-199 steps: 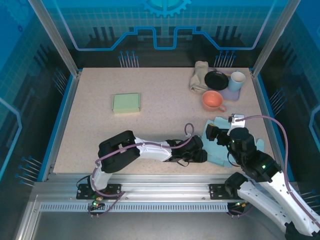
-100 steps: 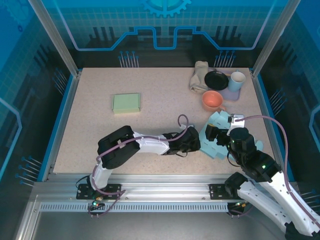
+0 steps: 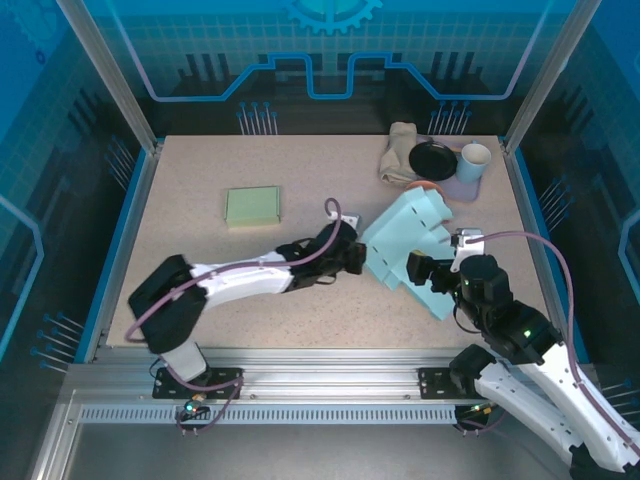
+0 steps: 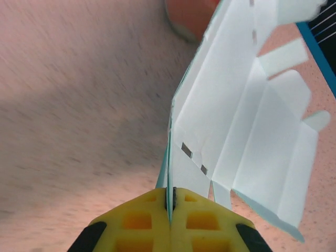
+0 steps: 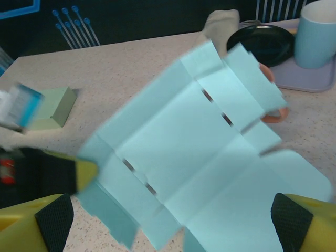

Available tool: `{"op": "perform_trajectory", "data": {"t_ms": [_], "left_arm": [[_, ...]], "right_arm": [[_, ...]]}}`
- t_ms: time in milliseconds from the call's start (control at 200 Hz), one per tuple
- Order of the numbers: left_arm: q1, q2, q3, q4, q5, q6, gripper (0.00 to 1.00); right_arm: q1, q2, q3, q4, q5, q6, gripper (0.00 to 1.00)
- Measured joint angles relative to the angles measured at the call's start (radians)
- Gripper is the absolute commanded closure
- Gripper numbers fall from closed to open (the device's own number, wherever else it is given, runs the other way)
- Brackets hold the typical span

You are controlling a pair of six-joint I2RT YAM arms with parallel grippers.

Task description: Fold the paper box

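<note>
Fingers [image 4: 142,220] of the left gripper [image 4: 170,198] clench the unfolded paper box [image 3: 408,232] by one edge; the right gripper [image 3: 416,270], spread open alongside, should next pinch a flap.

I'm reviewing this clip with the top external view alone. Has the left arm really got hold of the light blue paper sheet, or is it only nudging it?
Observer: It has hold. In the left wrist view the left gripper has its jaws shut on the edge of the paper sheet.
Operator: And the right arm?
Observer: The right wrist view shows the right gripper with its jaws wide apart. The sheet is spread between them, not pinched.
Operator: Any detail on the sheet itself?
Observer: Yes. In the right wrist view, short slots run along its creases, though the picture is blurred.
</note>
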Motion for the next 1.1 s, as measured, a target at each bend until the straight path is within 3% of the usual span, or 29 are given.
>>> {"op": "perform_trajectory", "data": {"t_ms": [125,315,370,450,520,585,685,840,955,1100], "left_arm": [[0.031,-0.093,-0.027,-0.021,-0.017,0.219,1.0],[0.061,-0.116,-0.08,-0.04,-0.017,0.478,1.0],[0.068,-0.127,-0.099,-0.039,-0.022,0.53,1.0],[0.077,-0.151,-0.115,-0.04,-0.029,0.584,1.0],[0.089,-0.176,-0.115,-0.035,-0.029,0.622,1.0],[0.101,-0.199,-0.115,-0.034,-0.029,0.651,1.0],[0.121,-0.224,-0.102,-0.036,-0.023,0.689,1.0],[0.153,-0.249,-0.051,-0.057,0.011,0.733,1.0],[0.159,-0.275,-0.017,-0.08,0.023,0.752,1.0],[0.159,-0.295,-0.002,-0.095,0.03,0.762,1.0]], "right_arm": [[-0.001,0.037,-0.001,0.031,-0.047,-0.032,0.02],[-0.002,0.182,0.063,0.059,-0.124,-0.097,0.03],[-0.005,0.244,0.12,0.063,-0.131,-0.124,0.09],[-0.016,0.318,0.208,0.096,-0.143,-0.17,0.28],[-0.029,0.364,0.26,0.166,-0.176,-0.251,0.26],[-0.04,0.417,0.302,0.24,-0.221,-0.371,0.19],[-0.066,0.541,0.401,0.288,-0.333,-0.576,0.33],[-0.133,0.735,0.558,0.257,-0.541,-0.95,0.36],[-0.152,0.803,0.629,0.136,-0.63,-1.235,0.35],[-0.167,0.929,0.871,-0.068,-0.652,-1.507,0.39]]}}
